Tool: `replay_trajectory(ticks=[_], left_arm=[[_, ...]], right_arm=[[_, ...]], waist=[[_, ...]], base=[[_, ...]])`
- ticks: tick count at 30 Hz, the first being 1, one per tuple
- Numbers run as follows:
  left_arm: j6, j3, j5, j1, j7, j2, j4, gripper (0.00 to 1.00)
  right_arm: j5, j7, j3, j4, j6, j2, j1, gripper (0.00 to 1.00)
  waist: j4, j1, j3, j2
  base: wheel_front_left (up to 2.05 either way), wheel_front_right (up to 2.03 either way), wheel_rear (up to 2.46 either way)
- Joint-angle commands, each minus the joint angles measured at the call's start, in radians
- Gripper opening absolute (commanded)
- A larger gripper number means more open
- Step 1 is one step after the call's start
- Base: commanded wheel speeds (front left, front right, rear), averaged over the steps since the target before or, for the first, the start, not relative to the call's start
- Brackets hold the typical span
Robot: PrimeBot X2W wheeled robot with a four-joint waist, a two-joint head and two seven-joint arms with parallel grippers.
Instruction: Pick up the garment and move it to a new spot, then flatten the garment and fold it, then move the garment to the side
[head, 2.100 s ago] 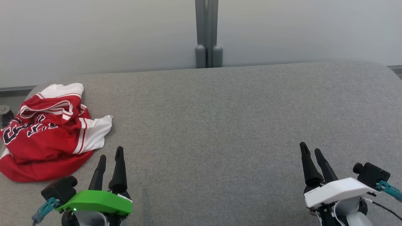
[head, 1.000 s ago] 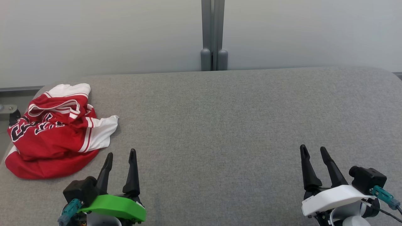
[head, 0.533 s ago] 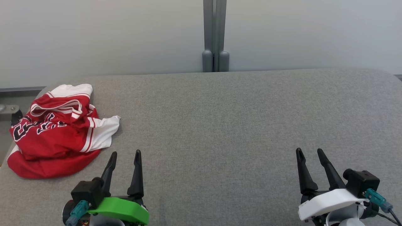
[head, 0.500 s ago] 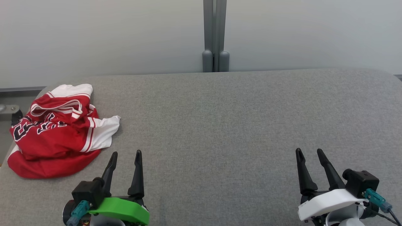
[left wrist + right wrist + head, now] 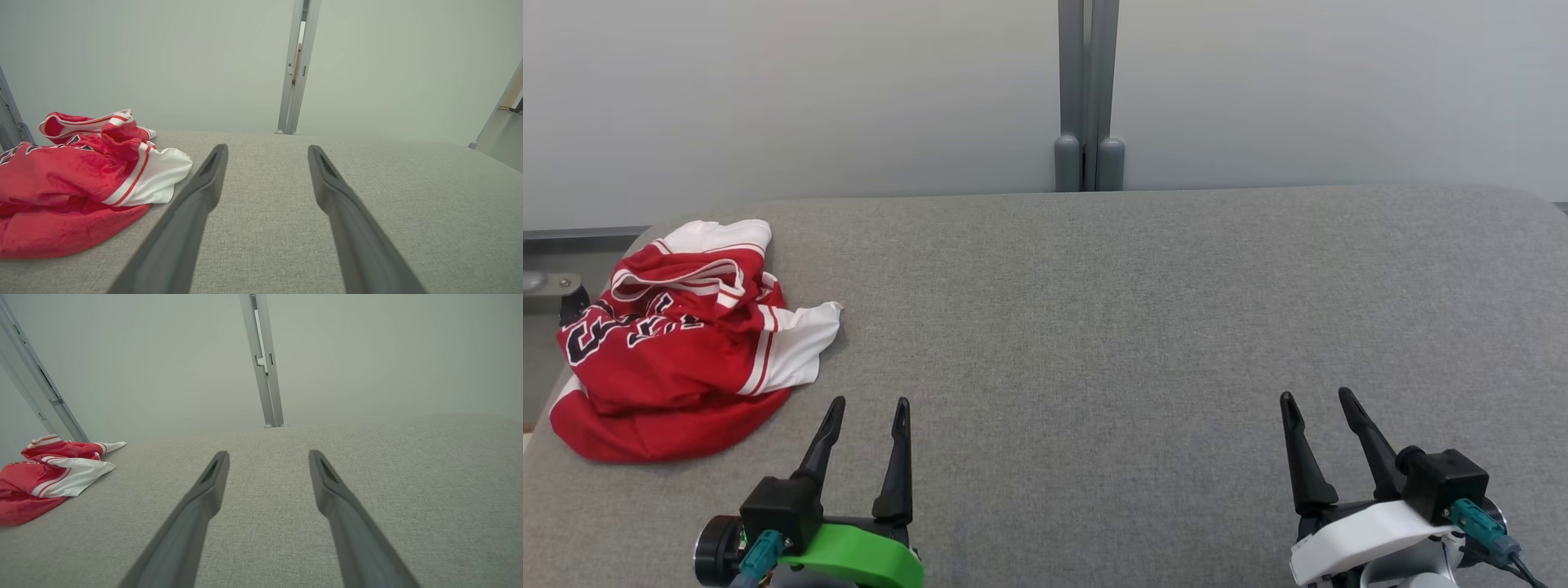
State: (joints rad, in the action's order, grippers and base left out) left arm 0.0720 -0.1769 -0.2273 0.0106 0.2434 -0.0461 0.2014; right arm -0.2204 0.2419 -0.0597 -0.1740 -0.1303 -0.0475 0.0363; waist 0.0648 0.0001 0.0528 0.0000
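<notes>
- The left gripper is held level well above the grey surface, its two fingers spread apart with nothing between them. It is just to the right of the shirt's near edge and does not touch it.
- The right gripper is likewise spread and empty. It is at the far right of the surface, well apart from the shirt.
- The shirt, red with white trim and dark lettering, lies crumpled in a heap at the left end of the surface, close to the left edge. A white flap sticks out towards the middle.
- The step in hand looks like the first pick-up, since nothing is lifted yet.
- The left arm is the nearer one, so it probably suits the reach. It would need to swing left towards the heap.
- A raised fold or the white flap offers a better bite than the flat red hem.
- Coming down from above and closing firmly would avoid shoving the heap towards the nearby edge.
- The shirt should be lifted clear of the surface before it is carried to the open middle, so the cloth does not drag.
</notes>
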Motion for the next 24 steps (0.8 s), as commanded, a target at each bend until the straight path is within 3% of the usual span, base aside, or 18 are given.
replay_trajectory(ticks=[1, 10, 24], left_arm=[[0.002, -0.003, 0.024, -0.01, 0.007, -0.007, -0.002, 1.0], [0.006, -0.017, 0.074, -0.017, 0.024, -0.007, 0.008, 1.0], [0.006, -0.019, 0.079, -0.014, 0.021, -0.007, 0.013, 1.0]], right_arm=[[0.024, 0.009, -0.002, 0.005, -0.001, -0.005, 0.012, 1.0], [0.086, 0.026, -0.011, 0.007, -0.001, -0.005, 0.021, 1.0], [0.083, 0.024, -0.009, 0.005, -0.001, -0.005, 0.017, 1.0]], waist=[[0.001, -0.0001, 0.001, 0.0], [0.006, -0.0001, 0.006, 0.0], [0.004, -0.0001, 0.002, 0.0]], base=[[0.0, 0.0, 0.0], [0.0, 0.0, 0.0], [0.0, 0.0, 0.0]])
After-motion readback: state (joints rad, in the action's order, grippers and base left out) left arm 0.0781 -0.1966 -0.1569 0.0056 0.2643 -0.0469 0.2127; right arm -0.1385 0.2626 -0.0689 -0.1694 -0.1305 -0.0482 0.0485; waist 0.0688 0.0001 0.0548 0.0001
